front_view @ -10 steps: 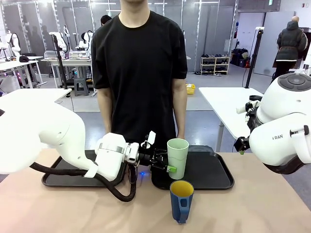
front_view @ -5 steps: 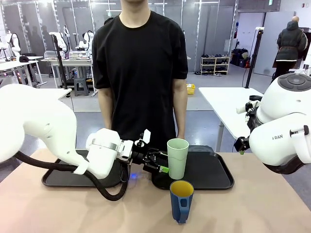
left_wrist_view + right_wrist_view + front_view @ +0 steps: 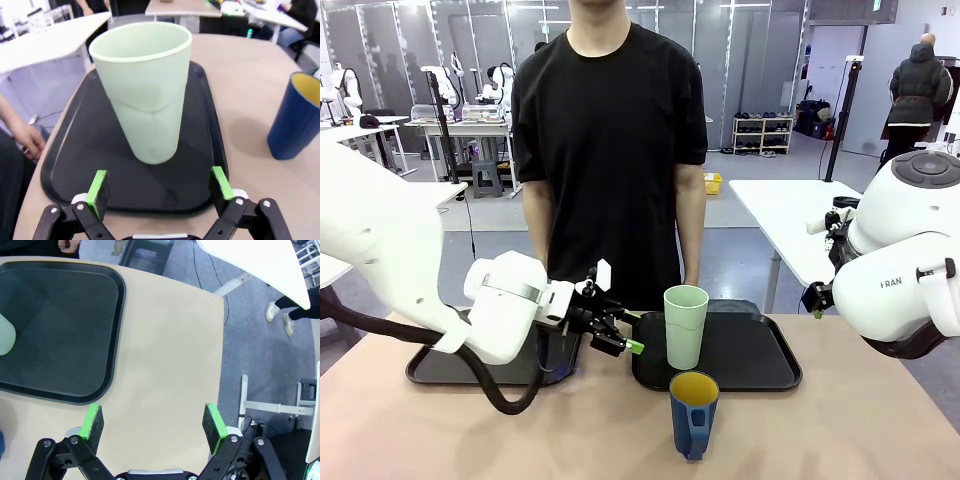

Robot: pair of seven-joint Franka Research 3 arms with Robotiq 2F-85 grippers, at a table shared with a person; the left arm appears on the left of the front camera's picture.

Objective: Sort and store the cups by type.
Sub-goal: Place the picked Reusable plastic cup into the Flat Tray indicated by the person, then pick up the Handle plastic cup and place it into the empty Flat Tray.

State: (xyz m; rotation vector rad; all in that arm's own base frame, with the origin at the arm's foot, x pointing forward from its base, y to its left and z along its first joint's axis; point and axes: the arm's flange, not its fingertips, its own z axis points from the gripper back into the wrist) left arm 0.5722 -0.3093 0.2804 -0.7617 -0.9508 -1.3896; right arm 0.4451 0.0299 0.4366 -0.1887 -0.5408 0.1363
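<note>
The pale green tumbler stands upright at the left side of the right black tray. In front of that tray, on the bare table, is the dark blue mug with its yellow inside. My left gripper hangs open just left of the tumbler, a short gap away and holding nothing. The left wrist view looks straight at the tumbler on the tray beyond my open gripper, with the mug at the right. My right gripper is open over bare table beside the tray.
A second black tray lies at the left, partly behind my left arm. A person in a black shirt stands at the far edge, one hand beside the tray. My right arm's bulk sits at the right edge.
My left gripper has drawn back to the left, away from the tumbler, which stays upright on the tray. The mug and the right arm have not moved.
</note>
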